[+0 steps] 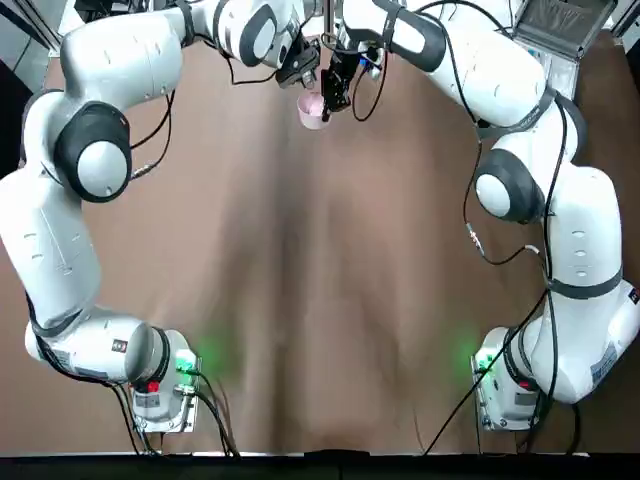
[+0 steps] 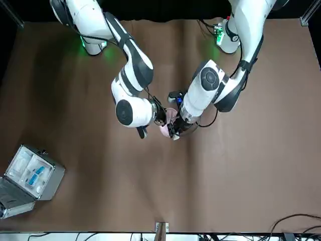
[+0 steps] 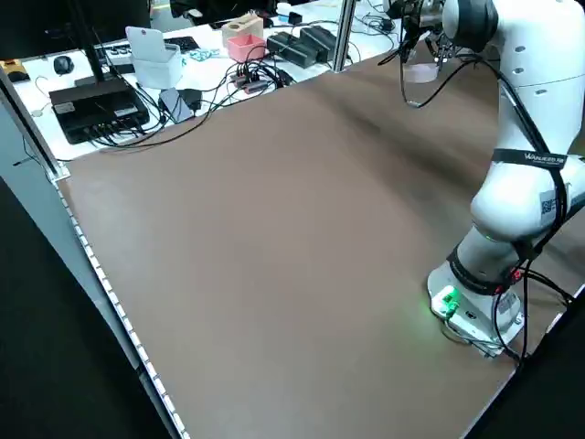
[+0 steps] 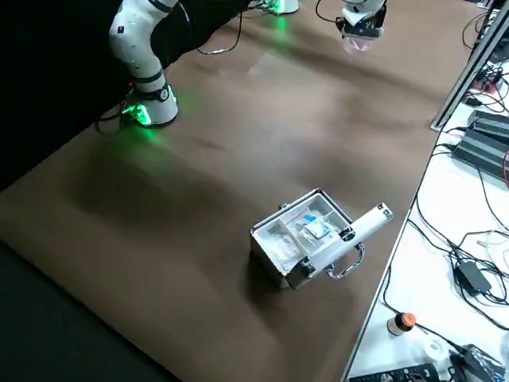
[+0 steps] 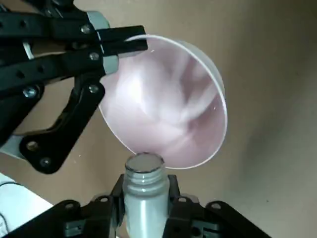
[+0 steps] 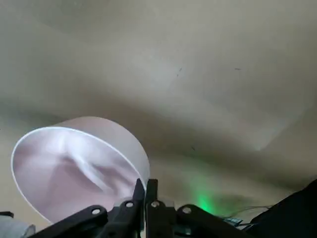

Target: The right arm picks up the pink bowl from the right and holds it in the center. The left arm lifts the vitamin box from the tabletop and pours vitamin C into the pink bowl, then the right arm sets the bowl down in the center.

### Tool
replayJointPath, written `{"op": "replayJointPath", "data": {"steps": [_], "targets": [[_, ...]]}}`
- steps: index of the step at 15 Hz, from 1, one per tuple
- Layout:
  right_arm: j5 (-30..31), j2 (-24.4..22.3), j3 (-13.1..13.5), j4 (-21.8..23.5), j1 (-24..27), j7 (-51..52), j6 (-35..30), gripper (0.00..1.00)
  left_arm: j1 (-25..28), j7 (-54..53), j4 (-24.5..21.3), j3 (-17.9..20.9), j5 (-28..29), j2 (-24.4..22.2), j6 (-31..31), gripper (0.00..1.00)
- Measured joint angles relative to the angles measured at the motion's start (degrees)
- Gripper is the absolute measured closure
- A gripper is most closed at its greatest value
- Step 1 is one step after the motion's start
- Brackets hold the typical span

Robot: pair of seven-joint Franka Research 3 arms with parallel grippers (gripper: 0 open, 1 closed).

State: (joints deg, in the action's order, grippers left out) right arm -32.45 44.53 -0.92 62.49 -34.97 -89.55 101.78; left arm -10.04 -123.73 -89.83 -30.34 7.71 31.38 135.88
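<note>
At the top centre of the top view, the small round pale-pink bowl [image 1: 312, 110] hangs above the wide matte brown tabletop [image 1: 330, 280], carried by the black two-finger gripper of the white right arm [image 6: 145, 191]. Its fingers are pressed together on the bowl's rim, one inside and one outside the wall, so the mouth stays free for pouring. The bowl looks tipped toward the other arm, probably to offer a wider target.

In the centre of the left wrist view, the left arm's black gripper [image 5: 144, 198] pinches the tiny white rounded vitamin box [image 5: 144, 191] by its body, its open neck touching or just beside the bowl's lip, placed so anything shaken out lands inside. No tablets show inside the bowl.

At the front view's lower left a grey hinged case [image 2: 30, 175] lies open, well apart.
</note>
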Motion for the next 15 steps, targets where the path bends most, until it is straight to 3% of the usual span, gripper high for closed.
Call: {"op": "replayJointPath", "data": {"steps": [15], "targets": [[0.0,0.0,0.0,0.0,0.0,0.3,0.0,0.98,-0.5,0.0,-7.7,0.0,12.6,-4.7,7.1,0.64]]}}
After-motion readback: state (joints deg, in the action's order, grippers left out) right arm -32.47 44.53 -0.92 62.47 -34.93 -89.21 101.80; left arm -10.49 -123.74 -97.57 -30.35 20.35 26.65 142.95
